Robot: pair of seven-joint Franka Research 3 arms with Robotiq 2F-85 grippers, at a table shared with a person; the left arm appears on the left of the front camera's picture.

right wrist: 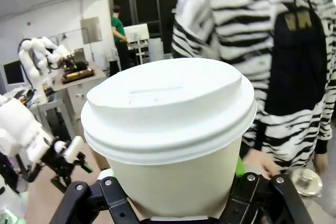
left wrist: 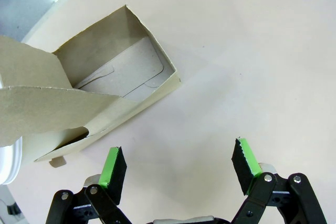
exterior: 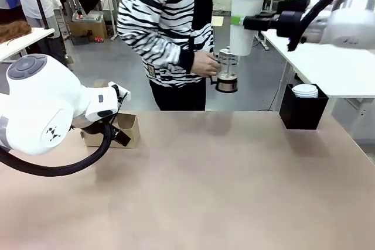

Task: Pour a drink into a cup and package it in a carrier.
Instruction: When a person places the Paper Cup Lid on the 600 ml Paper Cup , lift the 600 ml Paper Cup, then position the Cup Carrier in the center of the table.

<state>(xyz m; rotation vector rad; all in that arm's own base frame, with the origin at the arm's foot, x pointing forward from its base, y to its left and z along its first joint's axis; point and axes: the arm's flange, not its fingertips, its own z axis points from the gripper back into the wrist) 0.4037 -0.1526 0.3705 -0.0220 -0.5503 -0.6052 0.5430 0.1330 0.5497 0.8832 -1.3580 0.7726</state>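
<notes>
R gripper (exterior: 237, 21) clamped on lidded cup (exterior: 245, 36), held high, well right of carrier (left wrist: 113, 80); L gripper (left wrist: 178, 167) jaws wide, empty, just beside carrier; person's hand (exterior: 205, 64) holds pitcher (exterior: 227, 75) btwn carrier & cup.

Before me spreads a broad pale tan tabletop (exterior: 234, 191); at its far right corner stands a black square open-topped box (exterior: 302, 114), and a stack of round white plastic lids (exterior: 304, 91) sits inside it, rising just above the rim; across from me, at the far edge near the middle, stands a person in a black-and-white zebra-striped long-sleeved top (exterior: 158, 16); behind the box, on my right, a long white table (exterior: 340, 68) runs back into the room; grey floor (exterior: 111, 68) lies beyond; far off by the benches stands a second person in a green top (right wrist: 117, 27).
</notes>
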